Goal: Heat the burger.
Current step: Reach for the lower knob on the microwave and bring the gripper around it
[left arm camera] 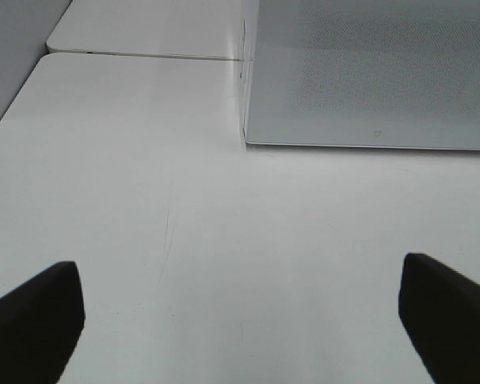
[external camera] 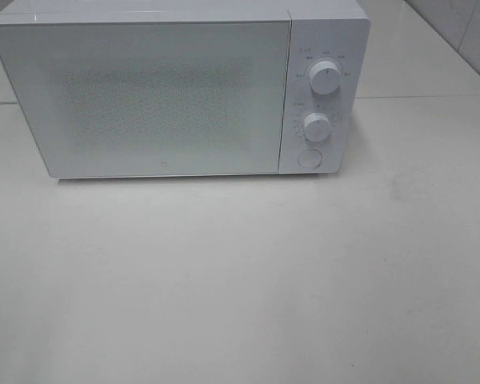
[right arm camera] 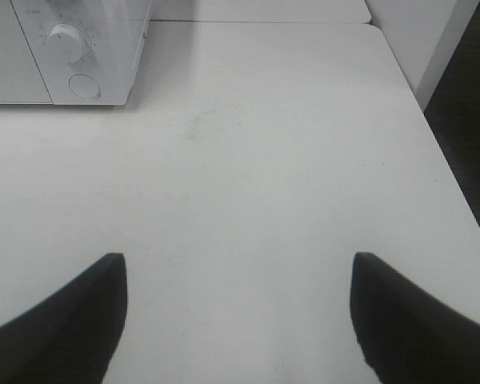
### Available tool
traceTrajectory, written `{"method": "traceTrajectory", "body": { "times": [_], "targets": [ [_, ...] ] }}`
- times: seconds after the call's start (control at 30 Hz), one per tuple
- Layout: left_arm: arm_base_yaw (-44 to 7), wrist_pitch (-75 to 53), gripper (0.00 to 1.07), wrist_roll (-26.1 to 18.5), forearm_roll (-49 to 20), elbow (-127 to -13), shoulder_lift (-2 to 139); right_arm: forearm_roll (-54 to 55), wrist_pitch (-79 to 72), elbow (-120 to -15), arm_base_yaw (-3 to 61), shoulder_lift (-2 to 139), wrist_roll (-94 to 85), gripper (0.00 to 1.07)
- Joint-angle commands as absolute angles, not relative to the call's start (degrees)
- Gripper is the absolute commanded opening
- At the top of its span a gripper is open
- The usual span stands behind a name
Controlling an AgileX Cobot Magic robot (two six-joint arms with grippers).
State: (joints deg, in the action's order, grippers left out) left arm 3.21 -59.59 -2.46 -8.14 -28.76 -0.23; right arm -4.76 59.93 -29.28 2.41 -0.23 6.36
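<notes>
A white table [external camera: 240,288] fills most of the exterior view, its top bare and open from the near edge up to the appliance. At the back it butts against a second table [external camera: 432,56], and the seam between the two runs well behind the appliance's front corner. In the right wrist view the table's right edge slants away with dark floor beyond it, and there is wide free surface between that edge and the appliance.

A white microwave [external camera: 176,92] stands at the back of the table, left of centre. Its front lower edge is parallel to the near edge. Its door [external camera: 144,96] is shut, and the speckled window shows nothing clearly inside. To the right of the door is the control panel [external camera: 336,40], which carries an upper knob [external camera: 325,79], a lower knob [external camera: 316,126] and a round button [external camera: 310,158] at the bottom.

The burger cannot be seen in any view, so its place cannot be told.

The left gripper [left arm camera: 238,268] hovers over bare table in front of the microwave's left corner, its dark fingers [left arm camera: 32,320] spread wide with nothing between them. The right gripper [right arm camera: 240,260] hangs over open table right of the control panel, its fingers [right arm camera: 64,320] also parted and holding nothing.
</notes>
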Motion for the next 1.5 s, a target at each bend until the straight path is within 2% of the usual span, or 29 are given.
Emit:
{"method": "traceTrajectory", "body": {
  "times": [0.03,1.13,1.5],
  "targets": [
    [3.3,-59.4,1.01,-2.5,-8.4,-28.6,-1.7,-4.8,59.7,-29.2,2.2,-1.7,6.6,0.74],
    [3.3,-59.4,1.01,-2.5,-8.4,-28.6,-1.7,-4.7,59.5,-29.3,2.2,-1.7,6.7,0.74],
    [3.3,-59.4,1.01,-2.5,-8.4,-28.6,-1.7,-4.7,49.3,-30.7,2.2,4.1,6.8,0.74]
  ]
}}
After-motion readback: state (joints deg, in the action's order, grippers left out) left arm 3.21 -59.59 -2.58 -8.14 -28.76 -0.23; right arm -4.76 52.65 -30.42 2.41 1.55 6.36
